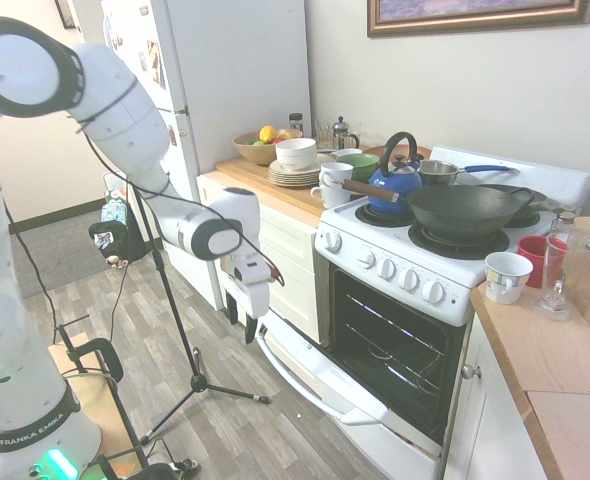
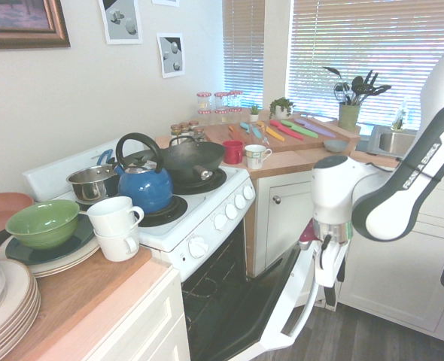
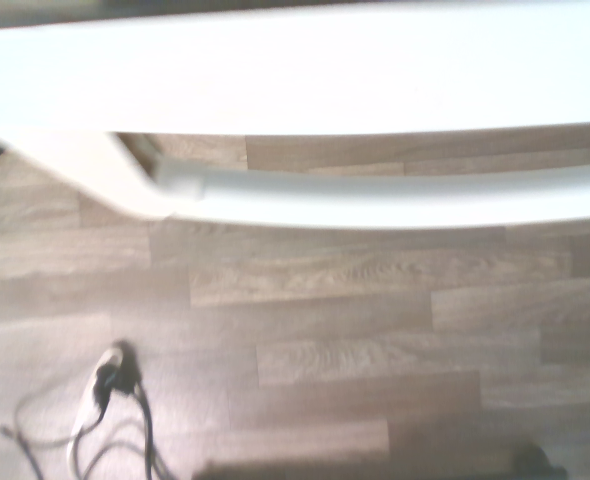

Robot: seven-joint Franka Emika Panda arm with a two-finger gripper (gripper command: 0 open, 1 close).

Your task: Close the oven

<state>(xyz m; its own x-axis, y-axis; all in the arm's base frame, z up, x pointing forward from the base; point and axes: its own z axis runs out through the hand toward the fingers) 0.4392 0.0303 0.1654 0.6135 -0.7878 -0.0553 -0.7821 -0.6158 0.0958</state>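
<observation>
"FRANKA EMIKA" on the arm's base [image 1: 25, 432], same lettering on an arm link [image 2: 420, 162]

Home kitchen: oven [image 1: 405, 300], fridge [image 1: 215, 70], kettle [image 1: 395, 180], stacked dishes [image 1: 295, 172].
</observation>
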